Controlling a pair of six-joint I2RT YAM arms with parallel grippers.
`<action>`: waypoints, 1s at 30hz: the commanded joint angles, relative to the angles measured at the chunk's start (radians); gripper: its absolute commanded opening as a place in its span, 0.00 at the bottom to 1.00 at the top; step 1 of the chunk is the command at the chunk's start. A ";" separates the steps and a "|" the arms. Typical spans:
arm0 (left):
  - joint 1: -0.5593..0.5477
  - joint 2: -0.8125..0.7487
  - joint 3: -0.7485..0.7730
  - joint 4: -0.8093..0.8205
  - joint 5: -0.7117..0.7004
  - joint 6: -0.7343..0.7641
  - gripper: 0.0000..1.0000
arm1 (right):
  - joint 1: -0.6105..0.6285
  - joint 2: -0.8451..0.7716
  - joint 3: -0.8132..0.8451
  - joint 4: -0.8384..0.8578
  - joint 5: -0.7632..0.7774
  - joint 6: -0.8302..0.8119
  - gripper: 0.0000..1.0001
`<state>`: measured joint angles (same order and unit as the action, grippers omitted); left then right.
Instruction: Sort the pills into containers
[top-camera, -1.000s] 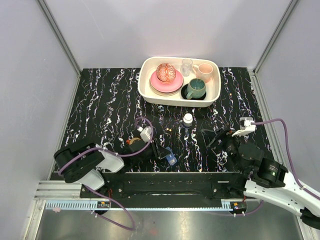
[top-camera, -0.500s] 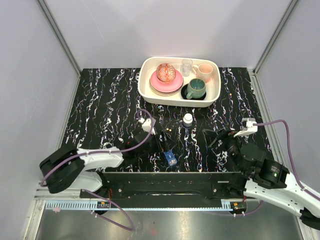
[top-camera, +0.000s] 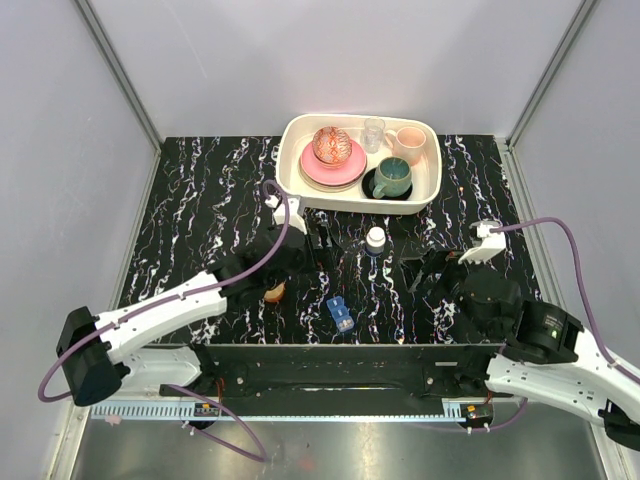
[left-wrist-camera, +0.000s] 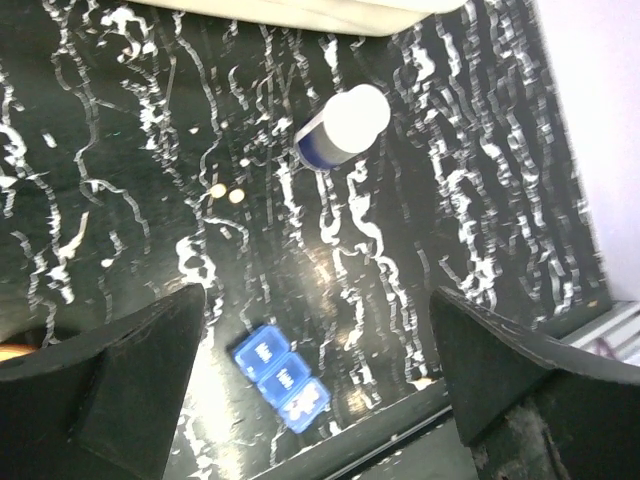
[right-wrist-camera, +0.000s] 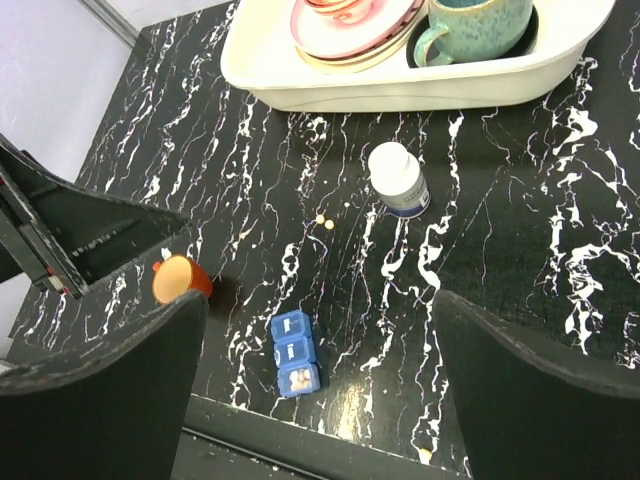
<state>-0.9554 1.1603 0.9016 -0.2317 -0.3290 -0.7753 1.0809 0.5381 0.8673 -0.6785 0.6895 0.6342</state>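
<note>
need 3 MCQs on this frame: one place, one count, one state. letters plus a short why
1. Place of the orange cup: A held aloft; B on the table; C on the floor.
2. Compartments in the blue pill box: A one; B three; C seven.
3. State of the left gripper: A shut on a pill; B open, empty; C out of view.
Key: B, nothing grips it and it rests there; B, three lids in a row; B, its fingers are spread with nothing between.

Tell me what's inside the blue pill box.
The pill box shows small pale pills in its near end compartment; lids cover the other two, hiding their contents.
</note>
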 joint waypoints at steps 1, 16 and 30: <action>0.001 0.025 0.112 -0.183 -0.027 0.102 0.99 | 0.005 0.029 0.088 -0.128 -0.041 0.087 1.00; 0.001 -0.200 0.023 -0.256 -0.018 0.176 0.99 | 0.007 0.065 0.108 -0.165 -0.188 0.137 1.00; 0.001 -0.484 -0.115 -0.324 -0.182 0.162 0.99 | 0.005 0.036 0.024 -0.116 0.014 0.040 1.00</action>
<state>-0.9554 0.7307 0.8101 -0.5518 -0.4252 -0.6250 1.0809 0.5629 0.9009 -0.8425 0.5804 0.7654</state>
